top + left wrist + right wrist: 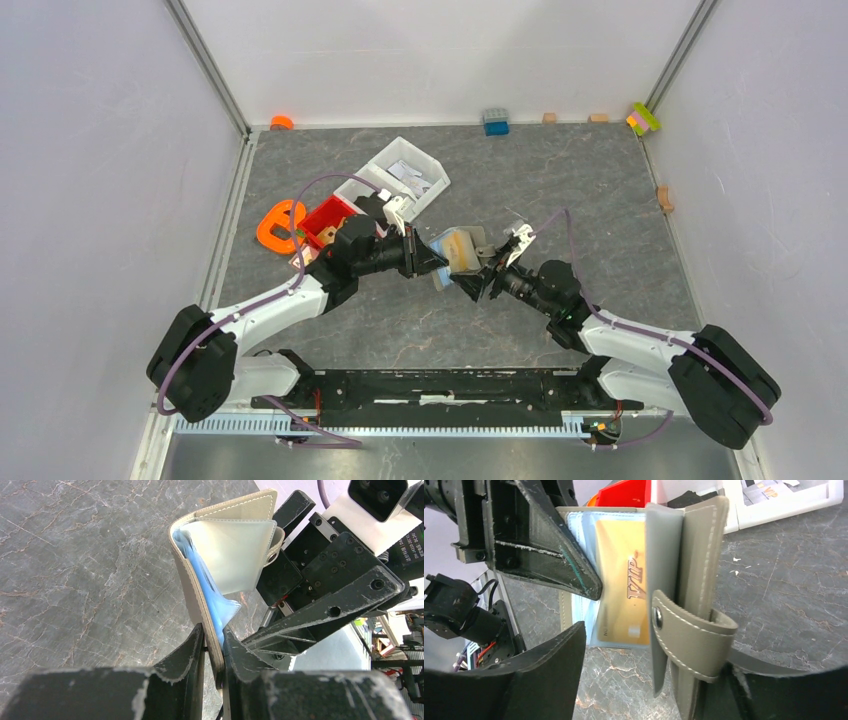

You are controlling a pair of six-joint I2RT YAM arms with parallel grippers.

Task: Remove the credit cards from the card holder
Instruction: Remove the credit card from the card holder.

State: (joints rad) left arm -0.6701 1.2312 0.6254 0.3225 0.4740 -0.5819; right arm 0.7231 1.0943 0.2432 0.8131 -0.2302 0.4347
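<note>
The taupe card holder (462, 250) hangs open above the middle of the table between both arms. My left gripper (214, 636) is shut on the lower edge of one flap (192, 587), with a pale blue card (210, 592) just inside it. A gold credit card (624, 587) printed VIP sits in the clear sleeve. My right gripper (649, 662) stands open; the other flap with its snap strap (694, 635) lies against its right finger, which is mostly hidden. Its left finger (549, 670) is apart from the holder.
A white bin (432, 160) with pale cards (412, 177) in it and a red bin (327, 220) stand behind the left arm. An orange piece (277, 226) lies to their left. Small blocks (495, 122) line the back wall.
</note>
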